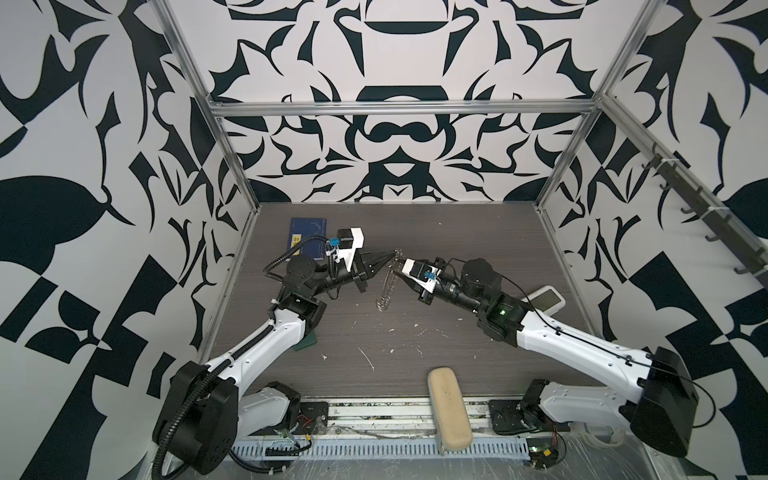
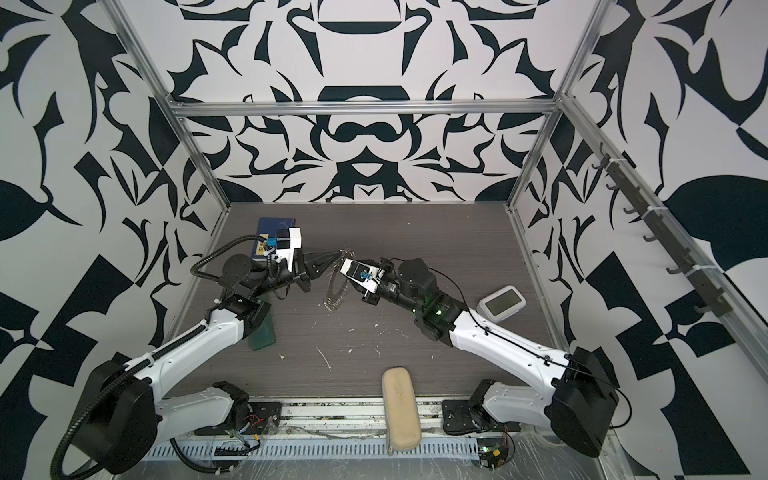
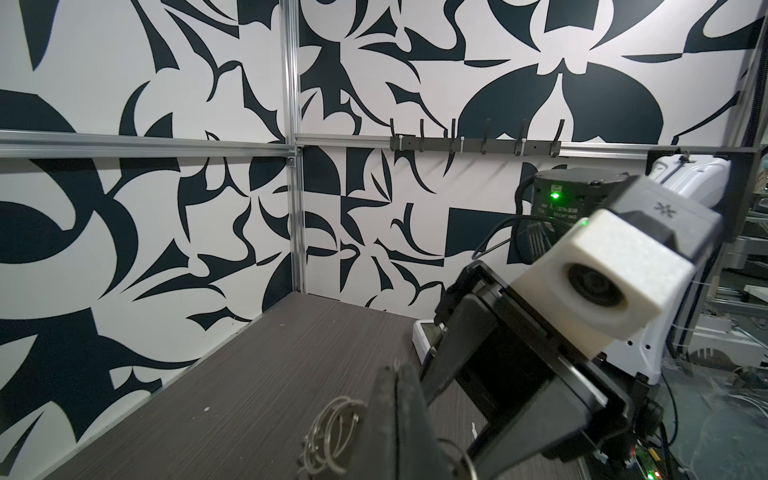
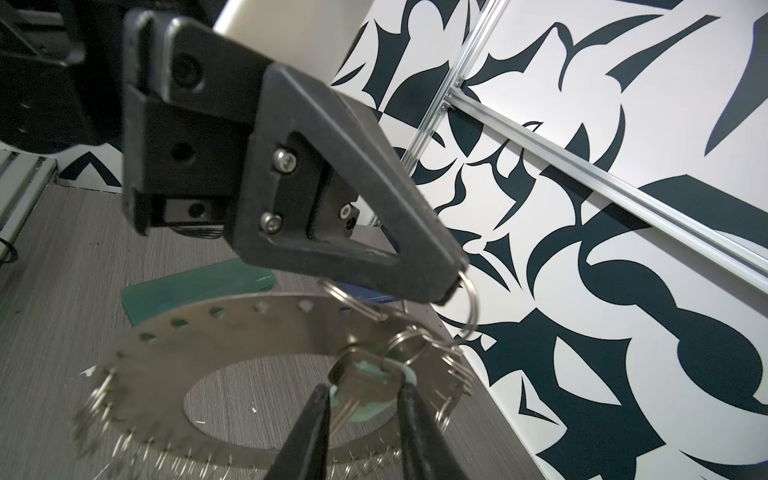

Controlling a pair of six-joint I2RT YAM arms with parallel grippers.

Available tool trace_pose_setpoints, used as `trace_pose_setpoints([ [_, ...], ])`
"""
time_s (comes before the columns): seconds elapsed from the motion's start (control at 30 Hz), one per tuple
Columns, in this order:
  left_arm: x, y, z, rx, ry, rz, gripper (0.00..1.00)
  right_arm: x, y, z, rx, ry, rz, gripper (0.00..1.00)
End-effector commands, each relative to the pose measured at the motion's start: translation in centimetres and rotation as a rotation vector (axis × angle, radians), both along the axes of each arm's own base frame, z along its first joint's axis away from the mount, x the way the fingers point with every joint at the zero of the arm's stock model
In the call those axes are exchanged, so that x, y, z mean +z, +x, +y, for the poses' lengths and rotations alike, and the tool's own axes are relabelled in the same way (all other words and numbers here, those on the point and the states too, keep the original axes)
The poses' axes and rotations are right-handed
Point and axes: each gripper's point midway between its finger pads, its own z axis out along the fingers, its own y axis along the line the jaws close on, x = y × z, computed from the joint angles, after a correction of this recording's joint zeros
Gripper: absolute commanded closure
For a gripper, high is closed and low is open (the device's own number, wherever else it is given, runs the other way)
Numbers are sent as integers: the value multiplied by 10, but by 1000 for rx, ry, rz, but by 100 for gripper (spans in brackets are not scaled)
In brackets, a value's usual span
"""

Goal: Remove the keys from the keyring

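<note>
- I see the left pincer [image 4: 452, 286] pressed together on a small split ring [image 4: 475, 305] at the rim of the keyring [image 4: 232, 332].
- The keyring hangs tilted from that pincer above the middle of the counter [image 1: 436, 357].
- The keys [image 4: 358, 379] hang from the keyring's rim.
- The right pincer [image 4: 362, 392] straddles the keys; I cannot tell whether it pinches them.
</note>
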Motion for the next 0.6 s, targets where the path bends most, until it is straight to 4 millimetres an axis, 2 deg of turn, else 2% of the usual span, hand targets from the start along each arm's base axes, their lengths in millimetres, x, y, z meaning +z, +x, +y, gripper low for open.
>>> trace_pose_setpoints([
  [0.0, 16, -6, 4, -7, -33, -57, 100, 37, -4, -3, 12, 63, -55, 68],
  [0.2, 16, -5, 4, -4, -32, -58, 100, 42, -8, -8, 7, 70, -60, 63],
  [0.57, 15, -6, 3, -9, -30, -56, 100, 49, -7, -5, 17, 77, -72, 63],
])
